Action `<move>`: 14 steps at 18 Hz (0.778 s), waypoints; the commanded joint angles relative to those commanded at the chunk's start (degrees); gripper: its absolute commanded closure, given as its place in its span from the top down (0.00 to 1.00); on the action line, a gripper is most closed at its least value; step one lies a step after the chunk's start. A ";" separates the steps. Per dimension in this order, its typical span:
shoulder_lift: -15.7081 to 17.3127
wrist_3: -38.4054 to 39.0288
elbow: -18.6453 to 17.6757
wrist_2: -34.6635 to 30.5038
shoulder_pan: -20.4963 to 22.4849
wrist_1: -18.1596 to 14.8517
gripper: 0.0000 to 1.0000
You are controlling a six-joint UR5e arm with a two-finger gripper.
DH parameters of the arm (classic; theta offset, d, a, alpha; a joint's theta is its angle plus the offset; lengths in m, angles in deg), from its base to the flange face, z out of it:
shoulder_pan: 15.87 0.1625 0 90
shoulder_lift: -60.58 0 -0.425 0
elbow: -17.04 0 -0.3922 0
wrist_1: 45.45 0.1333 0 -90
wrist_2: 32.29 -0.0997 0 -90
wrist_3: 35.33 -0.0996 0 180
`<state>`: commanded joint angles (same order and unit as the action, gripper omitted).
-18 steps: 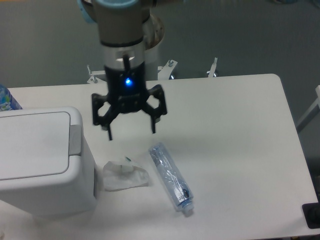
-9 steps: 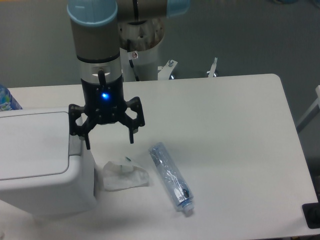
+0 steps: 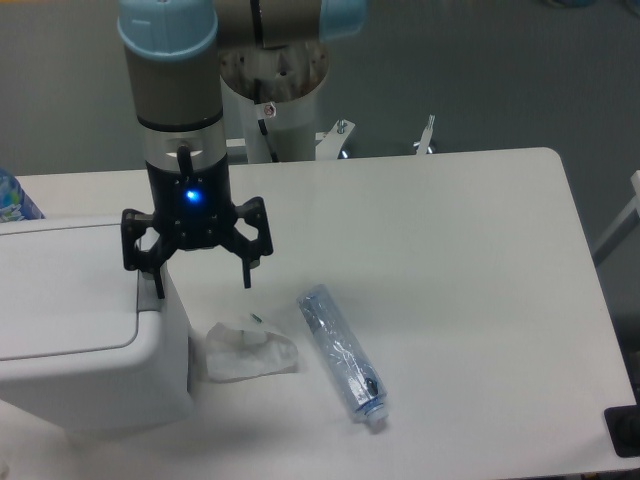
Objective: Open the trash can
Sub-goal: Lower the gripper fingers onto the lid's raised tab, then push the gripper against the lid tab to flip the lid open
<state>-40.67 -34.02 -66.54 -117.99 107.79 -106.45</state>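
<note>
Since the earlier frames the claw (image 3: 200,281) has travelled left across the worktop (image 3: 440,260) and now hangs at the right edge of the trash can (image 3: 85,320). The can stands at the left, lid shut. The grey button strip (image 3: 150,288) sits directly under the claw's left finger. The claw is spread wide and holds nothing. Tissue (image 3: 250,350) and bottle (image 3: 340,352) lie to the right.
</note>
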 joint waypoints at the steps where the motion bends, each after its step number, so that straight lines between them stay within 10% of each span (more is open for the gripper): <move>1: 0.00 0.00 0.00 0.09 0.00 0.00 1.00; 14: -0.09 0.09 -0.70 0.44 -0.09 0.00 1.00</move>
<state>-40.76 -33.93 -67.25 -117.55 107.71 -106.45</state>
